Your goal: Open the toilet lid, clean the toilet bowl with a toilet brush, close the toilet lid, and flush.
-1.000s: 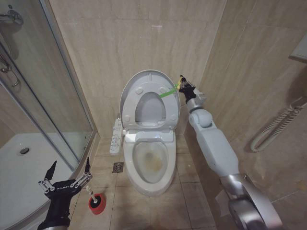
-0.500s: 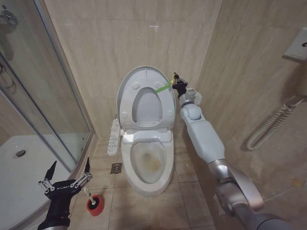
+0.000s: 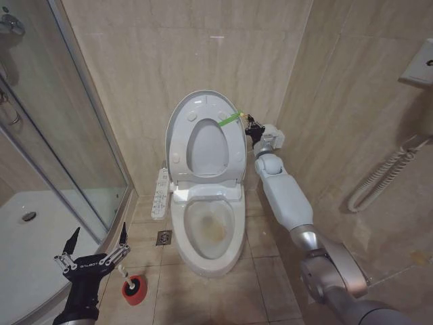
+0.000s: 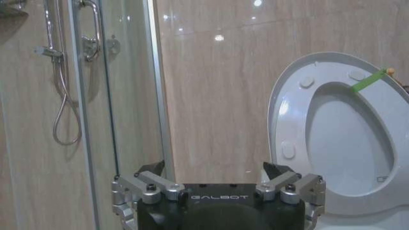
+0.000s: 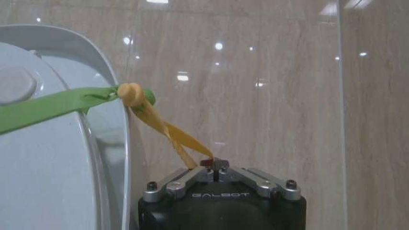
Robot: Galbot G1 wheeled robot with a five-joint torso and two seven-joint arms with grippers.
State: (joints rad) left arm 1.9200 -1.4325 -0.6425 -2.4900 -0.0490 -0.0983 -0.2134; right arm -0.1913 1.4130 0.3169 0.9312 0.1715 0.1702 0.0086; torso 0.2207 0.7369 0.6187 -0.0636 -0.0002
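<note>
Glossy beige wall tiles (image 3: 169, 54) (ceiling lights mirrored in them), a matching floor (image 3: 264, 284), a glass shower enclosure (image 3: 61, 142).

Right arm stretched way out and up from the lower right corner of the head view, wrist bent at the far end — right tool (image 3: 252, 126) pinched closed, fingertips meeting on a thin yellow strip (image 5: 172, 134). Left arm parked low at bottom left, left tool (image 3: 95, 245) pointing up with fingers (image 3: 71, 239) spread wide apart — nothing between them.
</note>
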